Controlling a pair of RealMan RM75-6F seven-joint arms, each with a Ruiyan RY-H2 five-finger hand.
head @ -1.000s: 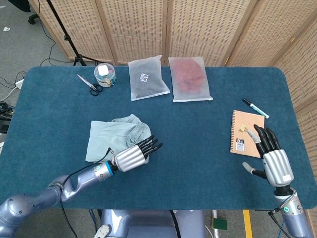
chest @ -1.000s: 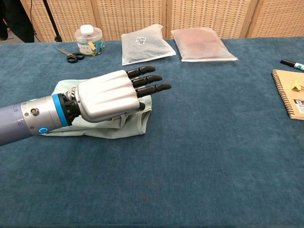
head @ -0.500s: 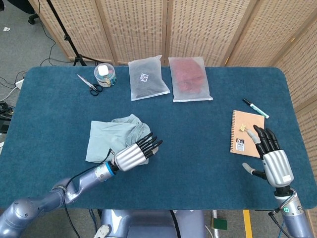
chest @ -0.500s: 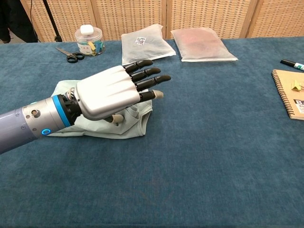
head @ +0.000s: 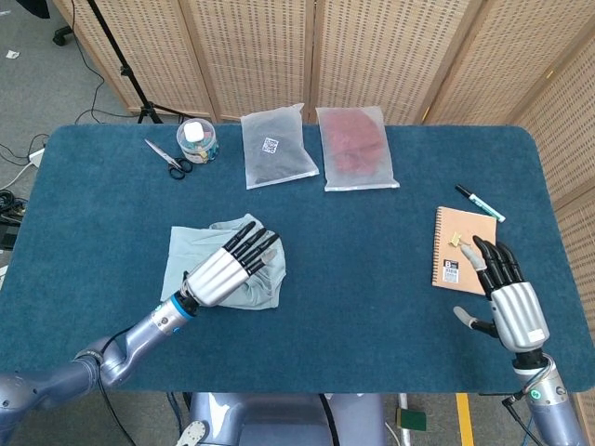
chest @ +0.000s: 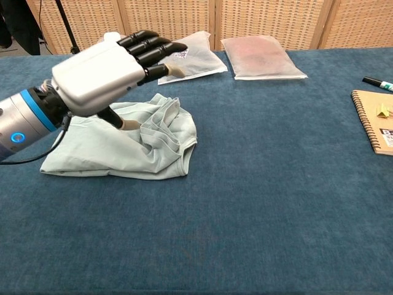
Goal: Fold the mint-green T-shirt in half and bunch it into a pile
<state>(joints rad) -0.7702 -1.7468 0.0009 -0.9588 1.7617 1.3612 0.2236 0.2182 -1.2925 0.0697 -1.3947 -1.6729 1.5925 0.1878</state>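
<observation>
The mint-green T-shirt [head: 189, 253] lies folded and rumpled on the blue table, left of centre. In the chest view its right side [chest: 161, 146] is bunched in ridges. My left hand [head: 226, 266] hovers over the shirt with its fingers stretched out and apart, holding nothing. The chest view shows this hand [chest: 107, 69] raised above the cloth, thumb pointing down close to the fabric. My right hand [head: 507, 299] stands open near the table's right front, palm-back up, just below the notebook; the chest view does not show it.
A brown spiral notebook [head: 462, 249] and a marker pen [head: 480, 203] lie at the right. Along the back lie scissors [head: 167, 158], a clear jar [head: 197, 141], a dark packaged garment [head: 276, 146] and a red packaged one [head: 356, 149]. A slatted screen stands behind the table.
My left hand has lifted off the shirt's right edge and swung left and back, now higher above the cloth. The shirt's right side shows uncovered. The right hand has barely moved.
</observation>
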